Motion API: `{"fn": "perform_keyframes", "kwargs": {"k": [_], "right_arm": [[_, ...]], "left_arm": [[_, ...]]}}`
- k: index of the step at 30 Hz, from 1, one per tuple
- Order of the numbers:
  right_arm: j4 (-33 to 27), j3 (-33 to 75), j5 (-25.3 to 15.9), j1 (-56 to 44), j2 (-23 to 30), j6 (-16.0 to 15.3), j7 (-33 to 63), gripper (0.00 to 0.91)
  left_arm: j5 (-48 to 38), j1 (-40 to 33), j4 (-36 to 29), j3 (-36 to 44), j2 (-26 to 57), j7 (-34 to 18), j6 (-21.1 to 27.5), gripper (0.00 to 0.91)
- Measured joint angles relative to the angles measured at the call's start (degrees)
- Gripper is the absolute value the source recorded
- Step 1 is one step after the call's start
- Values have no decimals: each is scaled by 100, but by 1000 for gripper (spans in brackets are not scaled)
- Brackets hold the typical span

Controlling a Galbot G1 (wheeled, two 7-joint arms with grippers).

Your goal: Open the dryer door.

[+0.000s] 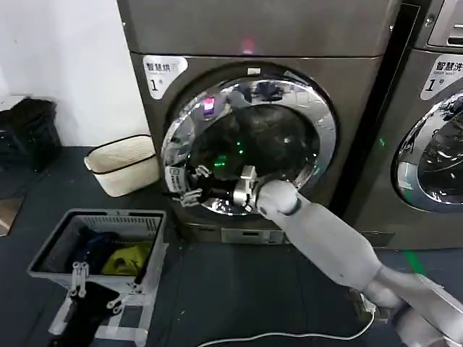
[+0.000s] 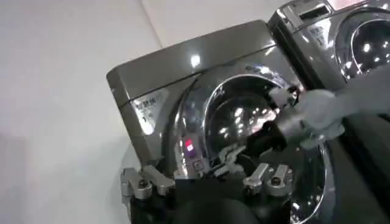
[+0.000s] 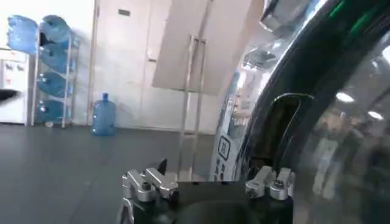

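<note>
The dryer door is a round porthole with a wide chrome ring around dark glass, and it sits flat against the bronze-grey dryer. My right arm reaches across from the lower right. My right gripper is open at the door's lower left edge, on the chrome ring. From the left wrist view, that right gripper shows against the door with its fingers spread. The right wrist view looks along the chrome ring. My left gripper hangs open, low on the left above the laundry basket.
A grey laundry basket with clothes stands on the floor at front left. A white basket sits beside the dryer. A second machine stands to the right. A white cable lies on the dark floor.
</note>
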Motion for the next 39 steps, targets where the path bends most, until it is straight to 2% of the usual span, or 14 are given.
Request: {"fn": "perform_keyframes", "kwargs": {"k": [16,20,29,34,39], "right_arm": [[1273,423,656,-624,-1070,-116,-704,907],[1572,653,953,-847,-1369,-139,-977,907],[2188,1288,1042,-1457,-1952,-155,-1447,907],[2646,2009,998,-2196,-2303,-130,-1451,907],[3022,3182,971,-3375,-2620,-10,-1384,907]], "left_arm": [[-781,-1045,705,-448,1227,330,399,907],[-859,-1457,971,-301,1600,388,453,907],[-1081,-2311,1417,232,2450,435,540,907],[-1213,-2734,1608,616,2814,521,477,907],[-1237,-3272,1824,1142,3149,595,413,907]]}}
